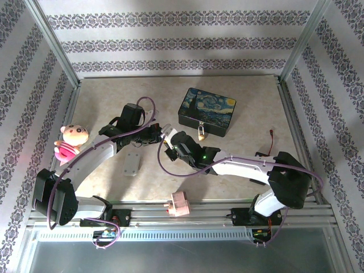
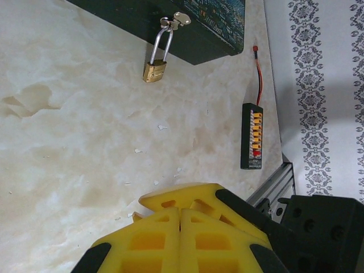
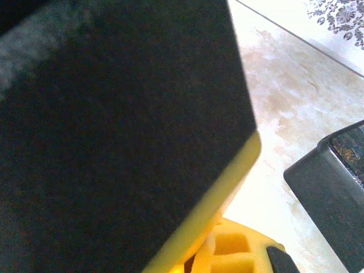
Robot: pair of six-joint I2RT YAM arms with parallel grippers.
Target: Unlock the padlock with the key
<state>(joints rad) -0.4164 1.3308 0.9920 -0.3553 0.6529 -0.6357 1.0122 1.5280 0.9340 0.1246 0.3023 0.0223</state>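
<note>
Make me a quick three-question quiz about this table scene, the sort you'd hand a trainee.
1. True or false: the padlock hangs from the latch of the dark tin.
2. Which toy shows at the far left in the overhead view? A) a rubber duck B) a pink plush doll C) a toy car
3. Short answer: are the yellow fingers of the left gripper open or shut?
Key: 1 true; 2 B; 3 shut, pressed together.
</note>
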